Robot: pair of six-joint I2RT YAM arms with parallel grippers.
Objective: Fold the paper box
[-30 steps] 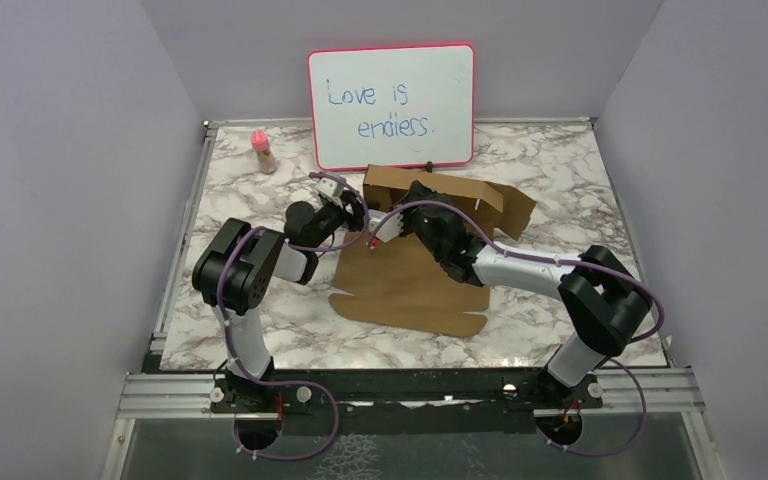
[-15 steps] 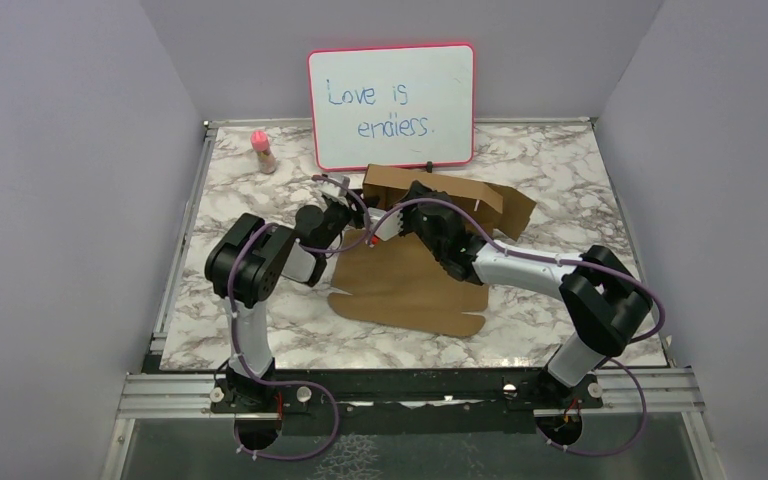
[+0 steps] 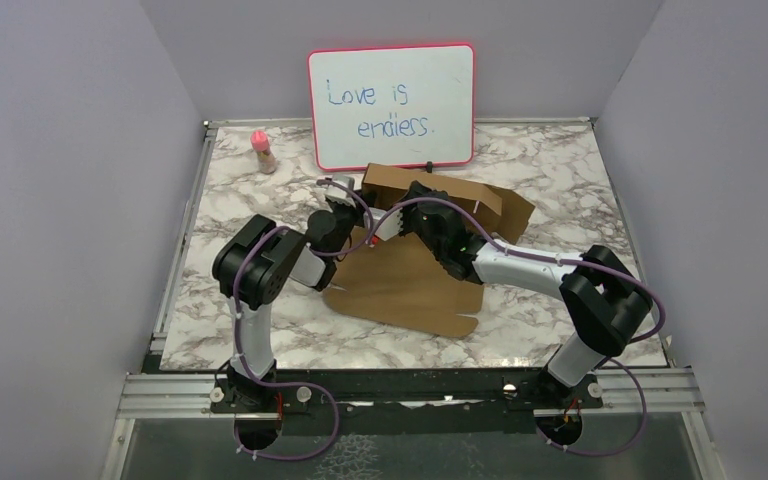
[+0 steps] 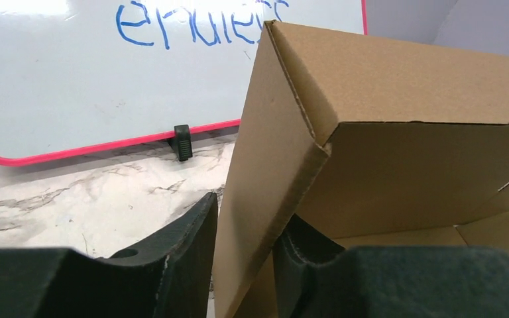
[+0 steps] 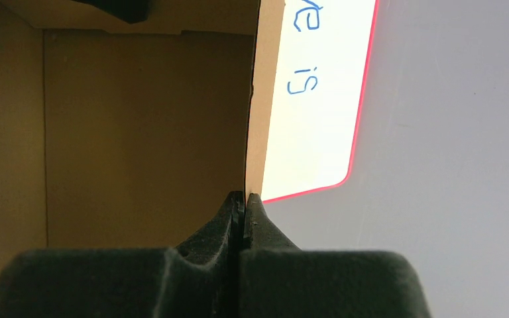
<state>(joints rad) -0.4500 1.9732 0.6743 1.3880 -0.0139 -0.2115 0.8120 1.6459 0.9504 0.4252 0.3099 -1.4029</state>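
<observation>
My right hand [image 5: 242,202] pinches the box [image 4: 397,86] wall. My left hand [image 4: 246,215] straddles it, grip unclear. I'd squeeze squarely before creasing.

brown paper box [image 3: 400,290], half-folded, rear wall raised

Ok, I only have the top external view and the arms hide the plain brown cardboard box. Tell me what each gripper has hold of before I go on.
Observer: In the left wrist view, the left gripper straddles an upright side wall of the brown cardboard box. One finger is outside and one inside, and they are not yet closed on the wall.
Operator: Now give me the right one.
Observer: In the right wrist view, the right gripper is shut. Its fingertips pinch the bare edge of a thin upright panel of the box.
</observation>
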